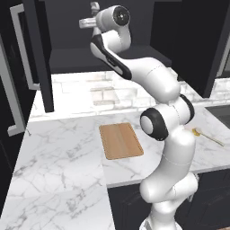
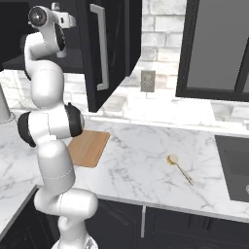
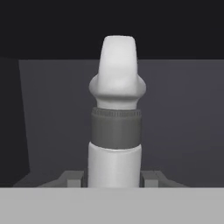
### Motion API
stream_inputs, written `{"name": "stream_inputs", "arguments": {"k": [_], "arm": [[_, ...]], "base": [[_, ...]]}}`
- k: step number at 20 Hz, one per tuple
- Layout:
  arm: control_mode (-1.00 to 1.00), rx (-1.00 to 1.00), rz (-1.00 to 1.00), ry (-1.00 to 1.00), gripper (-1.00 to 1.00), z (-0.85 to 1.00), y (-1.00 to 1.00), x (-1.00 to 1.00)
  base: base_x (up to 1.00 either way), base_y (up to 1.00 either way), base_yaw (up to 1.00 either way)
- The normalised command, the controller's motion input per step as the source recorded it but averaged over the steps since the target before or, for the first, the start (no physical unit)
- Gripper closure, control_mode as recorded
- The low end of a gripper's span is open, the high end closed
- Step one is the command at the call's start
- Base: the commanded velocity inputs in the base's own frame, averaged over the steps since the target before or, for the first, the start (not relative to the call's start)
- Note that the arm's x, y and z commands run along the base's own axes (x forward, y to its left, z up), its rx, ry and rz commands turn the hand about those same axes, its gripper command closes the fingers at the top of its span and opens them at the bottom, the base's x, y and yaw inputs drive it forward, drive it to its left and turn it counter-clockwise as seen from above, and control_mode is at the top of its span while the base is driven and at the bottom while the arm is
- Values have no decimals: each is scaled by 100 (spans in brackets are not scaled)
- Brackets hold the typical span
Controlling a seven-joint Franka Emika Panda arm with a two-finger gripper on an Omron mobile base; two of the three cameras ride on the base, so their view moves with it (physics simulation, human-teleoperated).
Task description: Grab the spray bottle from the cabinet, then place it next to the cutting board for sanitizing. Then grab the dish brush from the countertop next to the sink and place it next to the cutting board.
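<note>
The pale grey-white spray bottle [image 3: 115, 122] stands upright in the dark cabinet [image 1: 76, 60], its nozzle head up. My gripper [image 3: 114, 177] is shut on its lower body, one finger tip pressed against each side. From the left base view the hand [image 1: 87, 21] reaches into the open cabinet, with a bit of the bottle [image 1: 95, 6] showing above it. The wooden cutting board [image 1: 120, 140] lies on the white marble countertop [image 1: 58, 148] below. The dish brush [image 1: 197, 132], with its yellow head, lies to the right, near the sink [image 1: 221, 110].
An open cabinet door [image 2: 104, 48] with a silver bar handle hangs to the right of the arm. Another dark door [image 1: 42, 54] stands open left of the shelf. A wall outlet [image 2: 147, 80] sits on the brick backsplash.
</note>
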Motion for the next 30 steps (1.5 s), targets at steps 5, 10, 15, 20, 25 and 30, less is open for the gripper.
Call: {"name": "stream_inputs", "arguments": {"k": [5, 10, 15, 20, 25, 30], "arm": [[-100, 1, 0, 2, 100, -2, 0, -1], [-100, 5, 0, 0, 100, -10, 0, -17], [-100, 6, 0, 0, 100, -12, 0, -27], [-100, 7, 0, 0, 100, -20, 0, -46], [-100, 4, 0, 0, 100, -29, -1, -67], [-100, 8, 0, 0, 100, -36, -12, -96]], "base": [[0, 0, 0], [0, 0, 0], [0, 0, 0], [0, 0, 0], [0, 0, 0], [0, 0, 0]]}}
